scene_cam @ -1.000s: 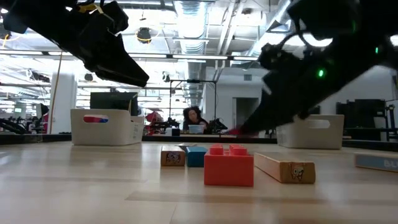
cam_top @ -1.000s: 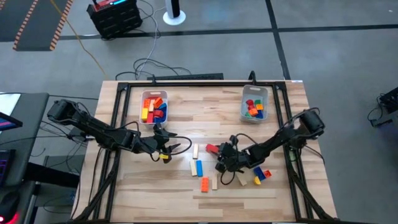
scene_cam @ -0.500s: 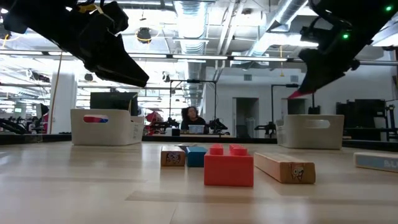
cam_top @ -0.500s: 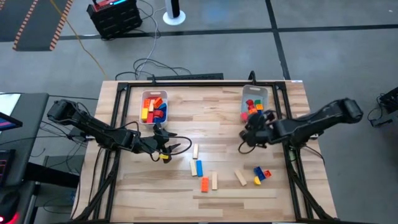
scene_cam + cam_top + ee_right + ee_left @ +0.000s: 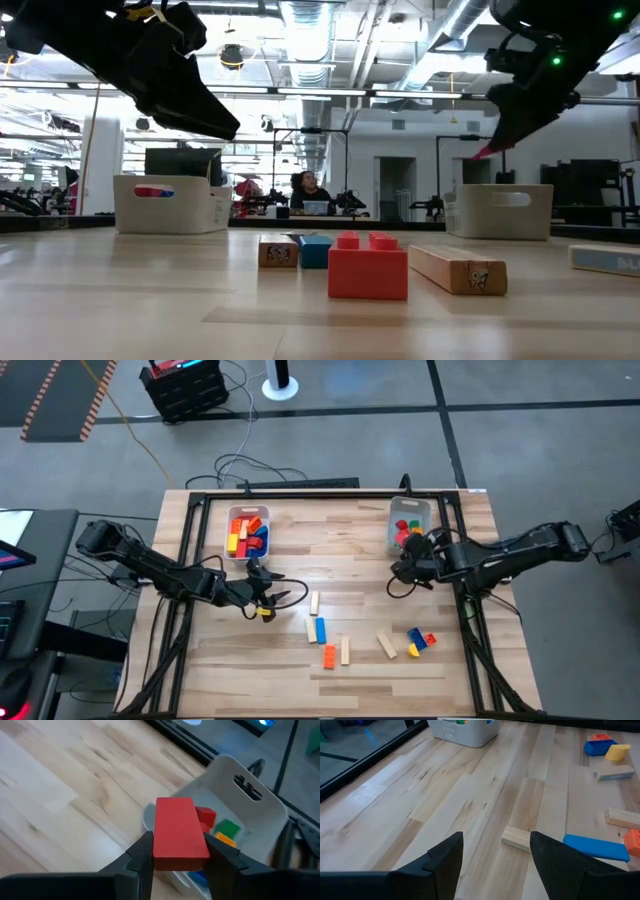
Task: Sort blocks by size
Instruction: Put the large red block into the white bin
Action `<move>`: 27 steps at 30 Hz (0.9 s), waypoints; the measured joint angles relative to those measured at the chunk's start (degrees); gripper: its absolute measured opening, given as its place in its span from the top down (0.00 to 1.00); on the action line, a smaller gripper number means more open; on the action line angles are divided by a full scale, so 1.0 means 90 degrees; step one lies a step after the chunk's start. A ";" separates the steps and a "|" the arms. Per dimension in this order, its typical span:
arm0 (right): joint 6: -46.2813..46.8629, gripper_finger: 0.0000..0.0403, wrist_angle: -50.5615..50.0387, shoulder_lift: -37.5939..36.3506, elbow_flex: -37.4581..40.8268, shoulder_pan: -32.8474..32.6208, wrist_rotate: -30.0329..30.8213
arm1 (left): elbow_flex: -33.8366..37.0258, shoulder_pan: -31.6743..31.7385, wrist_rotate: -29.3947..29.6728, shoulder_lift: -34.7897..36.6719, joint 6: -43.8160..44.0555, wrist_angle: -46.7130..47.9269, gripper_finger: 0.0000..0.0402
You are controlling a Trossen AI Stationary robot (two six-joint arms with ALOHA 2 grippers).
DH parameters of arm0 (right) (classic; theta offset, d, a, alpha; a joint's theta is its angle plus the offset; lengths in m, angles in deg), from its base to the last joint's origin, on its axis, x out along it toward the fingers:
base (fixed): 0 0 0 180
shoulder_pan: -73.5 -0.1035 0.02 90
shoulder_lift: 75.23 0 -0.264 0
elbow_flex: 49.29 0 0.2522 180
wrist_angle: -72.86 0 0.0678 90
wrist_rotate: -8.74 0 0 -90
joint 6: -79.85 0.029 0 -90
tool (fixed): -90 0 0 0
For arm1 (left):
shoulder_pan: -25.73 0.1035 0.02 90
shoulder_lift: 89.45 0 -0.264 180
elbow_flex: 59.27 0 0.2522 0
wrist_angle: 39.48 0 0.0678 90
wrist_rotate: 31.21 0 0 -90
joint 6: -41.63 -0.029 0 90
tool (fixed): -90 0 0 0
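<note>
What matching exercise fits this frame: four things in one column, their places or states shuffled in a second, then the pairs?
Things:
1. red block
2. left pincer
3. orange brick
4. left bin

Places or states:
A. open, hovering over the table with nothing between its fingers
B. holds red, yellow, orange and blue blocks
C. clamped in the right pincer beside the right bin
D. lying on the table between a blue bar and a tan bar

Pairs: 1-C, 2-A, 3-D, 4-B
</note>
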 joint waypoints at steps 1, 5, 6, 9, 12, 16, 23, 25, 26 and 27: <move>-0.0067 0.61 -0.0074 -0.0015 0.0000 0.0029 -0.0075 | 0.0000 0.0000 0.0000 0.0000 0.0000 0.0000 0.44; -0.1291 0.61 0.1161 -0.0193 0.0002 -0.0058 -0.1167 | 0.0000 -0.0007 -0.0104 0.0000 -0.0276 -0.0054 0.44; -0.1593 0.61 0.1764 -0.0190 0.0002 -0.0115 -0.1524 | 0.0000 -0.0010 -0.0186 0.0000 -0.0477 -0.0114 0.44; -0.2165 0.61 0.3438 -0.0072 0.0002 -0.0234 -0.2489 | -0.0002 -0.0020 -0.0569 -0.0147 -0.1393 -0.0482 0.44; -0.2418 0.61 0.4785 0.0336 -0.0002 -0.0256 -0.3241 | -0.0002 -0.0049 -0.0763 -0.0484 -0.2384 -0.1053 0.44; -0.2369 0.61 0.5967 0.1281 -0.0002 -0.0266 -0.3834 | -0.0002 -0.0051 -0.0792 -0.1070 -0.3593 -0.2110 0.44; -0.2286 0.61 0.7658 0.2705 -0.0131 -0.0326 -0.4659 | -0.0206 -0.0051 -0.0738 -0.1945 -0.4651 -0.3256 0.44; -0.2288 0.61 0.7726 0.2936 -0.0251 -0.0323 -0.4779 | -0.0340 -0.0056 -0.0736 -0.2071 -0.4845 -0.3344 0.44; -0.2301 0.61 0.7765 0.3031 -0.0326 -0.0319 -0.4811 | -0.0405 -0.0056 -0.0734 -0.2127 -0.4934 -0.3344 0.44; -0.2317 0.61 0.7789 0.3111 -0.0394 -0.0317 -0.4870 | -0.0483 -0.0058 -0.0731 -0.2180 -0.5032 -0.3349 0.44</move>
